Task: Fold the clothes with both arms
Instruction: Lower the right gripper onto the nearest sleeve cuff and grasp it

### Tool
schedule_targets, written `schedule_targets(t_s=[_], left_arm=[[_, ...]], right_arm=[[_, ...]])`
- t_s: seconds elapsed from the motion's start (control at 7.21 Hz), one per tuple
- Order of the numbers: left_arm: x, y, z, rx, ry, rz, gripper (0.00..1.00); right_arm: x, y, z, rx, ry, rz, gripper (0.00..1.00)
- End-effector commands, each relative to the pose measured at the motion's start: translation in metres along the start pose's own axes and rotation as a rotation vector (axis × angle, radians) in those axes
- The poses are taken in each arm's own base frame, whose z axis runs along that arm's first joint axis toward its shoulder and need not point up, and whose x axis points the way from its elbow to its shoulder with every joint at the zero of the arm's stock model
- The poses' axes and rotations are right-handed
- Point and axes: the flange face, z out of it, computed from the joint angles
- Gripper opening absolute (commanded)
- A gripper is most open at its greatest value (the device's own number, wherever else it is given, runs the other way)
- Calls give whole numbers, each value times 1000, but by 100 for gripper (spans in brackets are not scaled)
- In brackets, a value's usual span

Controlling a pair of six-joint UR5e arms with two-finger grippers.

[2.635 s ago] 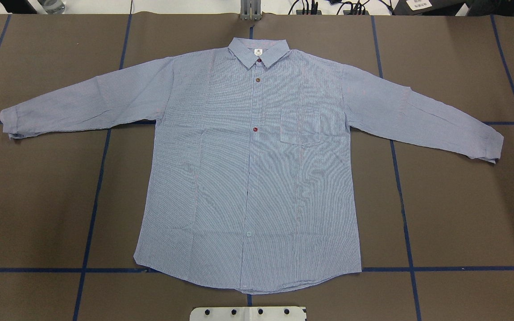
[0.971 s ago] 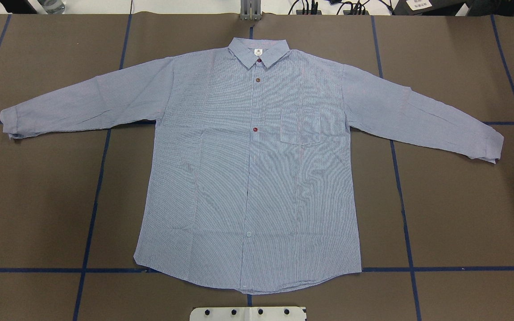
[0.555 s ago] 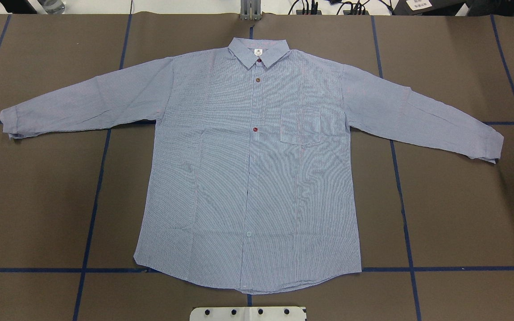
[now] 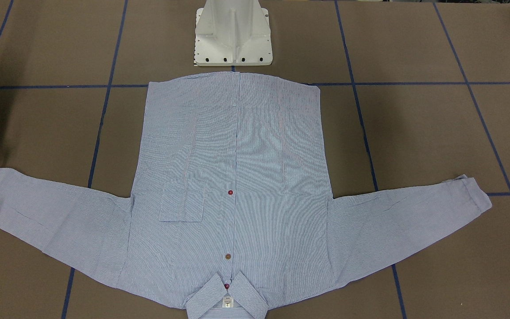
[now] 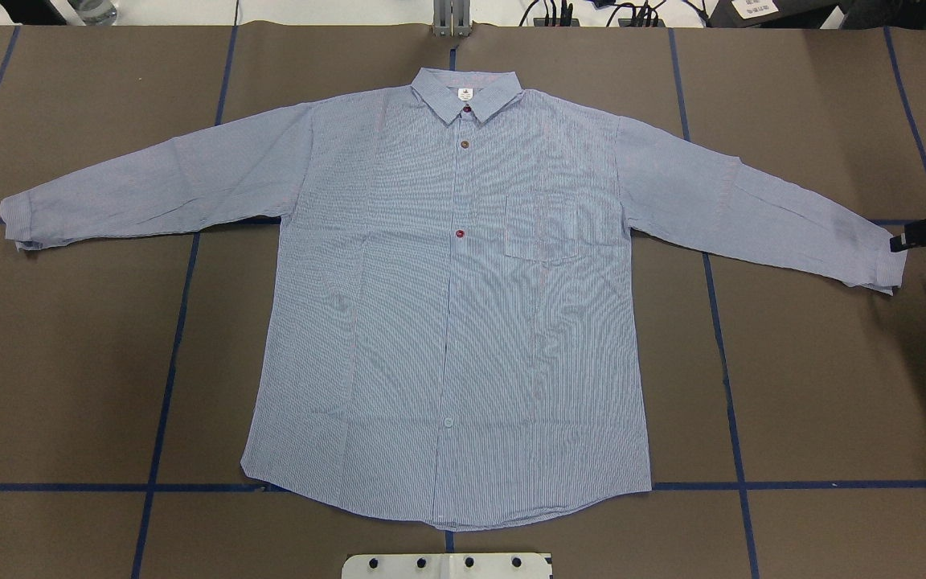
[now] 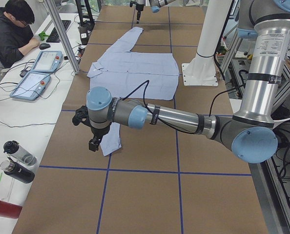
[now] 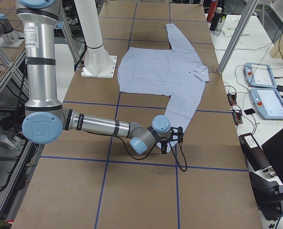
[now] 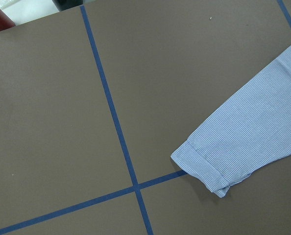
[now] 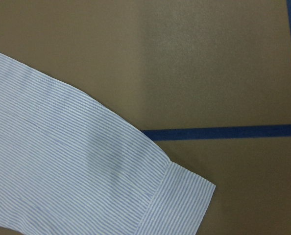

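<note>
Overhead exterior shows the shirt (image 5: 447, 322) flat on the surface (image 5: 69, 362), sleeves stretched sideways, one cuff (image 5: 885, 261) just inward of the right arm's (image 7: 98, 128) jaws, the left arm's (image 6: 174, 118) farther out (either pair's spread: cannot tell).

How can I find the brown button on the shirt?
Find the big striped shirt spread flat on the brown table and look at its collar. Follow the button row down from there: the brown button is second, between the red button at the collar and the red button level with the pocket. It is the only brown one.
</note>
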Motion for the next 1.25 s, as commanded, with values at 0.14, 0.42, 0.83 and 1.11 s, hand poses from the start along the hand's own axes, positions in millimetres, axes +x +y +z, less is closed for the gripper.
schedule_targets(t_s=[0.14,0.42,0.83,1.11], left_arm=[[1,2,-1,2,0,-1,100],[3,2,-3,6,-1,4,100],[3,2,-3,6,-1,4,100],[3,2,-3,6,-1,4,100]], right_arm=[[-1,8,12,-26,10,16,92],[-5,11,19,-45,10,12,87],[-3,18,27,-71,15,14,82],[1,19,31,-78,20,20,67]])
